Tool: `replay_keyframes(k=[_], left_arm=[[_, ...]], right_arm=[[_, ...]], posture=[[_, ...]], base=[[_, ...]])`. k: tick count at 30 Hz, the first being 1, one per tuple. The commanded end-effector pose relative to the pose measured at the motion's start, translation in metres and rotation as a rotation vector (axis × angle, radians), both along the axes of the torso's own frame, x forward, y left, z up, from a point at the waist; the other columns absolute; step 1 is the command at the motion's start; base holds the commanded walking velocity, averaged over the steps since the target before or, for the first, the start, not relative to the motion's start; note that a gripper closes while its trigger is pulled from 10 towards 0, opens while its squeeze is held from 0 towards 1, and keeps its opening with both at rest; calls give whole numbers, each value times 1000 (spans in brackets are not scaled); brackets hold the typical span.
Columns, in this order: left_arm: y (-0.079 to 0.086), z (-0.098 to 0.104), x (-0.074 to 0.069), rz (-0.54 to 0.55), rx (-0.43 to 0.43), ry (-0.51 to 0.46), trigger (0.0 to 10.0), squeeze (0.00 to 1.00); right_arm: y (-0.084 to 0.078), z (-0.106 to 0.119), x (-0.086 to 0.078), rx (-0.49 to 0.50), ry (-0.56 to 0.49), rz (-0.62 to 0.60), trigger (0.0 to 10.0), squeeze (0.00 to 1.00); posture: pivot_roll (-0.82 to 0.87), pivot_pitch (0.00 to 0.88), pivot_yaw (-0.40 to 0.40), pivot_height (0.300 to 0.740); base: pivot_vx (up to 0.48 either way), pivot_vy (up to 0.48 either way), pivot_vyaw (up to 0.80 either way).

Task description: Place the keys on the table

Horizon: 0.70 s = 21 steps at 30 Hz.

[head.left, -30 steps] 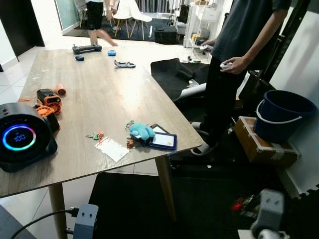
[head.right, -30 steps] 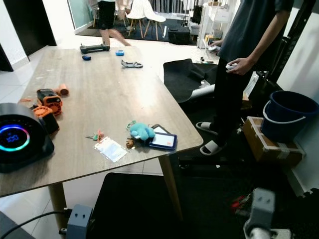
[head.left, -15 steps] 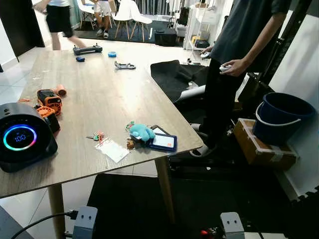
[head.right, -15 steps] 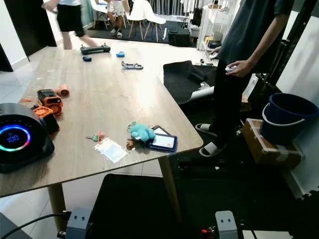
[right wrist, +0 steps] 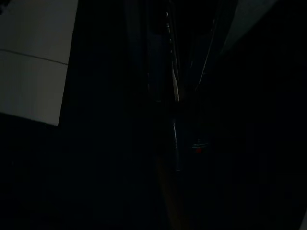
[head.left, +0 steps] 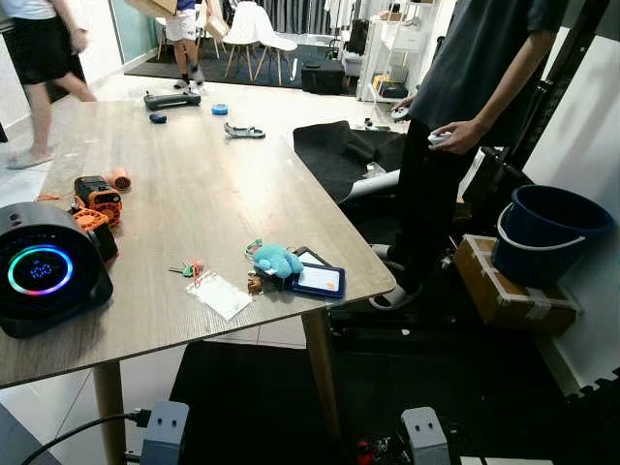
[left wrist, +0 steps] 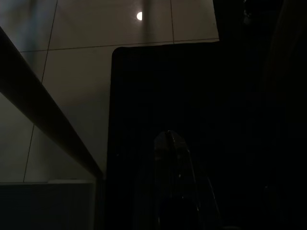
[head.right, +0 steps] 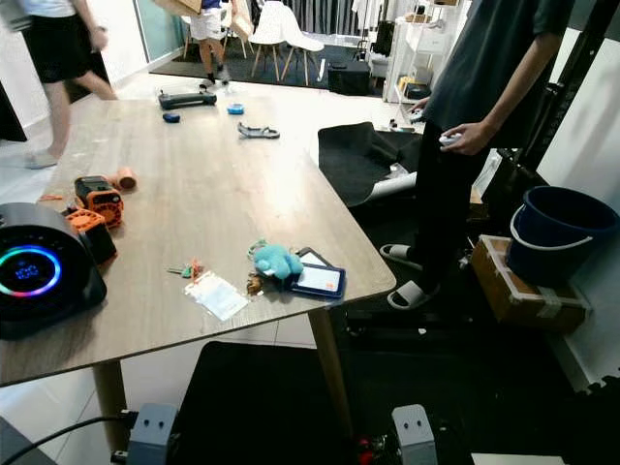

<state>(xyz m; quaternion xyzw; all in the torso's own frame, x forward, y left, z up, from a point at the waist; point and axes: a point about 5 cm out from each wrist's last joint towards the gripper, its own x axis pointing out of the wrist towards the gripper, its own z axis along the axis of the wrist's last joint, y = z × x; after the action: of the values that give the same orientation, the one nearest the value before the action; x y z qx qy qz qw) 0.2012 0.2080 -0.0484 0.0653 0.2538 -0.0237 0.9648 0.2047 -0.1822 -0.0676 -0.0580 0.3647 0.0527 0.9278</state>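
Since a second ago, the person in dark shorts [head.left: 39,58] has walked from the far end of the room round to the far left side of the worktop, and the right arm's grey wrist block [head.left: 422,438], then at the lower right corner of the head views, now sits lower and nearer the middle of the bottom edge. The small bunch of keys with a red and green tag [head.left: 186,268] lies flat on the pale wooden worktop [head.left: 194,184], near its front edge. Just beside the keys, toward the front, is a clear plastic sleeve holding a white card [head.left: 219,294]. To their right lie a teal plush toy [head.left: 275,259] and a dark blue-rimmed card holder, the toy touching the card holder's corner. To the left stands a black round speaker with a glowing ring [head.left: 41,273], with orange and black gadgets [head.left: 92,199] behind it. A person in a dark shirt and trousers [head.left: 455,126] stands right of the worktop, near a dark blue bucket [head.left: 547,225]. Both wrist views are very dark, so one cannot tell how either pair of jaws stands.
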Motion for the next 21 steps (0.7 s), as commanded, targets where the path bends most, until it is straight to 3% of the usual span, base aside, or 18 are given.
replay_keyframes(k=[1,3,17,21], left_arm=[[-2,-4,-4,-1,-7,22,10000,0],[-2,-4,-4,-1,-7,21,10000,0],[-4,-4,-5,1,-11,19,10000,0],[-3,-5,-6,1,-12,20,10000,0]], right_arm=[[1,-1,-1,-8,4,15,10000,0],[2,-1,-1,-9,5,22,10000,0],[1,-2,-4,-34,12,39,10000,0],[-2,-2,-5,-21,11,4,10000,0]], posture=[[107,34,-59,740],[106,33,-58,740],[109,40,-62,740],[110,39,-63,740]], base=[[0,0,0],[0,0,0],[0,0,793],[0,0,0]])
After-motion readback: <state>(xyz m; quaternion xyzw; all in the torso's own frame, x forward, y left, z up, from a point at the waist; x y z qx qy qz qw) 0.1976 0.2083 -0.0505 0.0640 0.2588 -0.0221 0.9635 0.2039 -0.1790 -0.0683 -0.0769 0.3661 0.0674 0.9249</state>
